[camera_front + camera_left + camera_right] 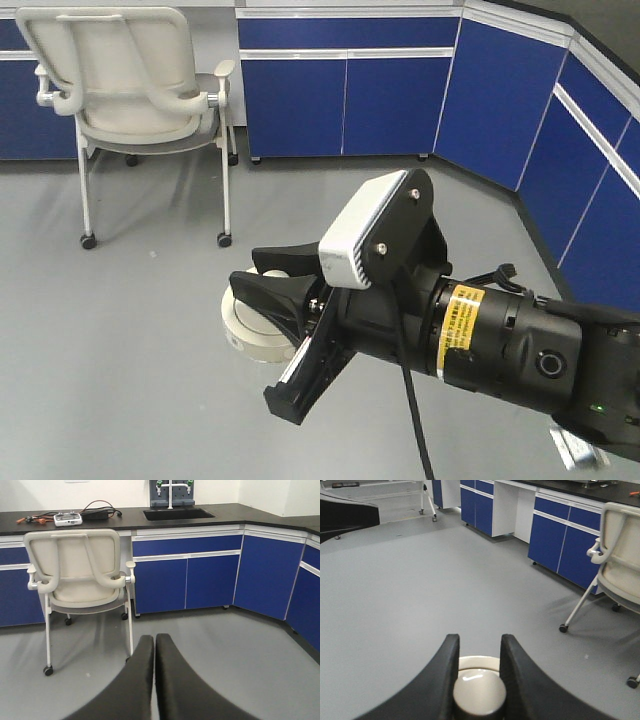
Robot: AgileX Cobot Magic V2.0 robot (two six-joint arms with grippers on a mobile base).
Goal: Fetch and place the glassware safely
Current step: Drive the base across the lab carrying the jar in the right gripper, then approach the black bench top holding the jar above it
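Observation:
The glassware shows as a cream-white round lid [248, 332] in the front view, partly hidden by my right gripper [272, 272]. In the right wrist view the lid's rim [478, 662] and its round knob [479, 694] sit between the black fingers [445, 670] of my right gripper [479, 639], which are shut on the knob. The jar hangs over the grey floor, and its glass body is hidden. My left gripper [154, 638] is shut and empty, pointing toward the chair. It does not show in the front view.
A cream office chair on castors [140, 90] [80, 570] [620, 555] stands on the grey floor [120, 380]. Blue base cabinets [350, 95] line the back and right walls. The black counter [125, 515] holds a sink [177, 513], a controller [68, 519] and cables.

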